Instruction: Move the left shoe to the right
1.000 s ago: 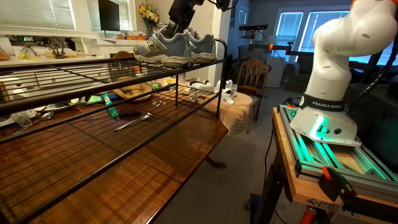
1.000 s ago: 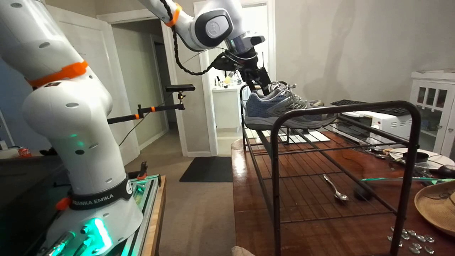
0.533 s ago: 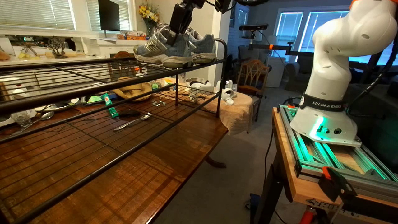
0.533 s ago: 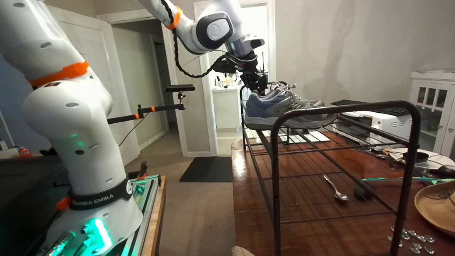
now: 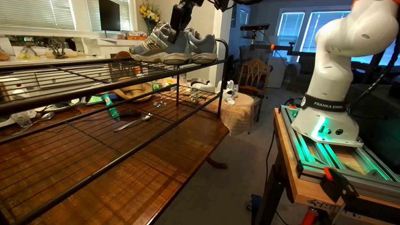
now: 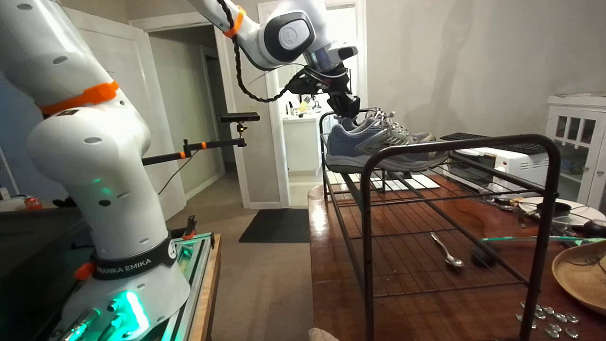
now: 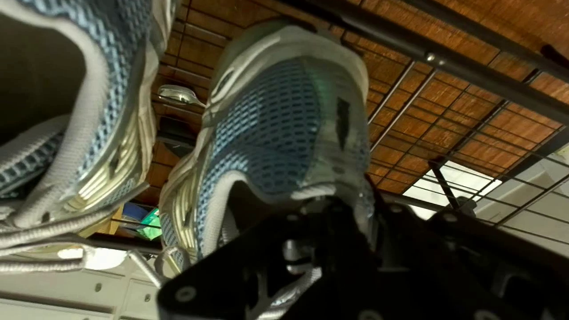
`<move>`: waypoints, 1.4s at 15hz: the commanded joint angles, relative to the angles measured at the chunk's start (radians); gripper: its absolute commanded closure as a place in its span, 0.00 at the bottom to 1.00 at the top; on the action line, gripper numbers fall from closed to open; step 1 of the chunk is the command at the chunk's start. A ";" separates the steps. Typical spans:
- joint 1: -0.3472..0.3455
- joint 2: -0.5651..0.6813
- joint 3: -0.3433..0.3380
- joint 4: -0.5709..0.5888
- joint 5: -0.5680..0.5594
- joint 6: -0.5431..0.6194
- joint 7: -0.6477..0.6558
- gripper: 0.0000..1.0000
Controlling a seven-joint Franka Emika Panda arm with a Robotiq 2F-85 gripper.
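The left shoe [image 5: 179,48] is a grey-blue sneaker with a thick pale sole, over the rack's top shelf. My gripper [image 7: 362,215] is shut on its collar near the heel, one finger inside the opening and one outside, on the side away from the matching shoe [image 7: 124,53]. In an exterior view the matching shoe [image 6: 360,147] stands in front and hides most of the held one, leaving its toe end [image 6: 424,137] visible. There my gripper [image 6: 349,113] comes down from above, tips hidden. Whether the held sole touches the rack, I cannot tell.
A dark wire rack [image 6: 454,144] stands on the wooden table [image 5: 187,137], with raised end bars. Below the shelf lies a spoon [image 6: 447,251]. A straw hat [image 6: 584,270] and a white toaster oven [image 6: 525,166] are also on the table.
The gripper has gone from open to shut on the left shoe's collar. That shoe has since risen slightly and shifted a little toe-ward; the matching shoe has not moved.
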 commanded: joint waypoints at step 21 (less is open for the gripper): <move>-0.087 -0.068 -0.007 0.158 -0.179 0.050 0.006 0.97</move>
